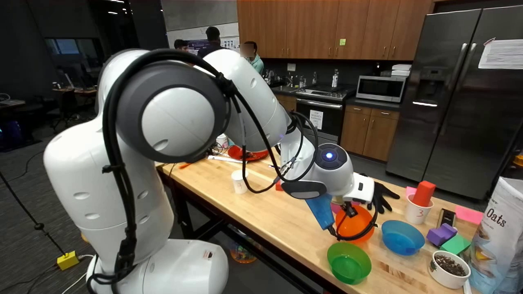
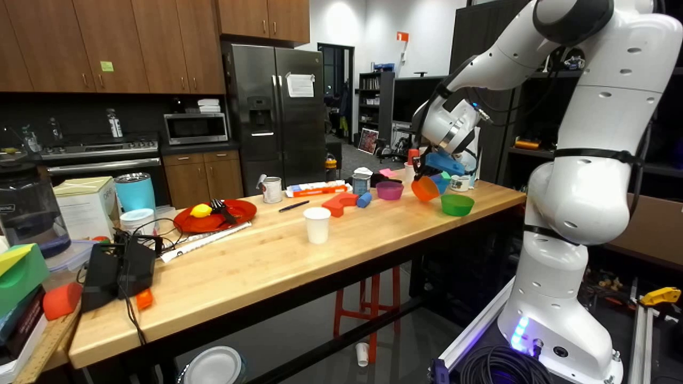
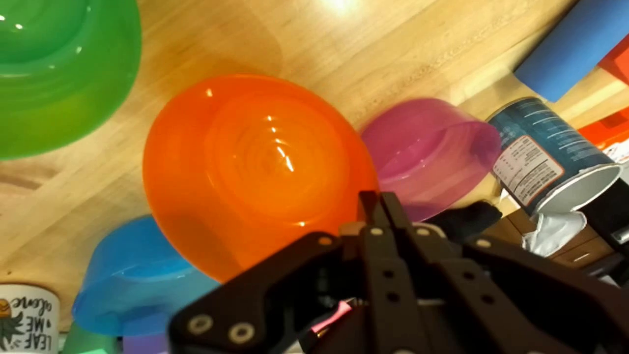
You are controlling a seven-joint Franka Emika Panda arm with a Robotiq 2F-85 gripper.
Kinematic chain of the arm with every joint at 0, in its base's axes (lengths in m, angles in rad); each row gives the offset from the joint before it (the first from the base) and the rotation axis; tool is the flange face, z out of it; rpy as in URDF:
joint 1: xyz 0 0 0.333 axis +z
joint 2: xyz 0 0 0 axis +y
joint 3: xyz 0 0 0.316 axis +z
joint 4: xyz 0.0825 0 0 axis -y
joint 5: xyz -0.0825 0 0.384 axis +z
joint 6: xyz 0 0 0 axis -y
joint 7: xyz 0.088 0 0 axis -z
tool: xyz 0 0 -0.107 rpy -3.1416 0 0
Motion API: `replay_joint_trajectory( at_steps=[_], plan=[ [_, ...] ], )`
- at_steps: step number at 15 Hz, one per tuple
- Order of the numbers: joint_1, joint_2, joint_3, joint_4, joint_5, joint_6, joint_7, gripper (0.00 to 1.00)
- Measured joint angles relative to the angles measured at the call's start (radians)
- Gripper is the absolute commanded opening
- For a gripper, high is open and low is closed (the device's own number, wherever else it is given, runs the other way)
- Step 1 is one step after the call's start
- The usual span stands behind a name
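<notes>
The fingers (image 3: 371,211) are clamped together on the rim of the orange bowl (image 3: 275,162), which is held tilted over the counter (image 2: 256,272). Whether its lower edge touches the wood cannot be told. Three more bowls stand near it: the green bowl (image 1: 349,263) by the counter's edge, the blue bowl (image 1: 403,237) to one side, and the pink bowl (image 3: 427,152), whose outline the orange rim partly overlaps in the wrist view. A can (image 3: 545,152) stands beside the pink bowl; near the can lies a blue cylinder (image 3: 575,54). Beyond the blue bowl, in an exterior view: a purple block (image 1: 442,234), a green block (image 1: 455,244), a white pot (image 1: 447,281) with dark contents, a bag of oats (image 1: 494,232), and a cup marked 3 (image 1: 416,213) bearing a red block (image 1: 423,192). Farther along the counter, a white cup (image 2: 317,225) stands upright and a red plate (image 2: 244,211) carries a lemon (image 2: 201,210).
</notes>
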Motion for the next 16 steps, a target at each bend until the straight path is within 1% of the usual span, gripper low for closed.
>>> replay_joint_trajectory(
  at_steps=[4,9,13,16],
  plan=[
    [-0.01,0.0,0.001,0.0,-0.033,0.091,-0.002,0.01],
    [-0.06,0.0,0.024,-0.002,-0.104,0.202,-0.002,0.01],
    [-0.113,0.0,0.068,-0.016,-0.112,0.243,-0.006,0.01],
    [-0.16,-0.001,0.119,-0.047,-0.112,0.263,-0.012,0.01]
  ],
)
